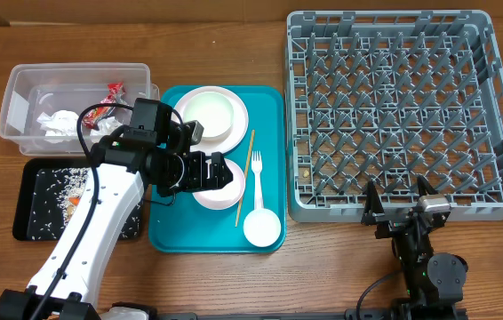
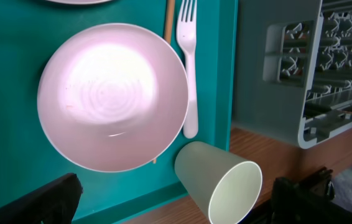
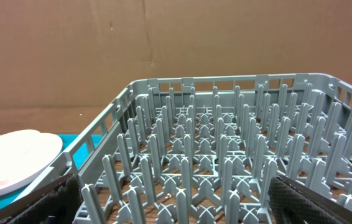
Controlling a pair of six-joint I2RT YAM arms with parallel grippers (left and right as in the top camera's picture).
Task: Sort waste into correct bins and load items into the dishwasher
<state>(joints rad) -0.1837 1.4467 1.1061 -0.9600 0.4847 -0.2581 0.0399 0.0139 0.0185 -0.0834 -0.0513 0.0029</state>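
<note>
My left gripper (image 1: pixel 211 171) hovers open over the white bowl (image 1: pixel 220 188) on the teal tray, holding nothing. In the left wrist view the bowl (image 2: pixel 114 96) lies empty ahead of the gripper (image 2: pixel 176 208), with the fork (image 2: pixel 189 56) and the chopstick (image 2: pixel 169 12) along its right side. The small cup (image 2: pixel 222 183) sits near the tray's corner. The plate (image 1: pixel 211 111), fork (image 1: pixel 257 173), chopstick (image 1: pixel 245 173) and cup (image 1: pixel 261 227) share the tray. My right gripper (image 1: pixel 400 197) stands open at the grey dish rack's (image 1: pixel 403 107) front edge; in its wrist view the gripper (image 3: pixel 176 208) faces the rack's pegs (image 3: pixel 226 155).
The clear tub (image 1: pixel 16 84) at the back left holds a crumpled napkin (image 1: pixel 56 123) and red wrappers (image 1: pixel 114 89). In front of it the black tray (image 1: pixel 34 222) carries scattered rice and an orange bit. The teal tray (image 1: pixel 180 231) lies between the bins and the rack.
</note>
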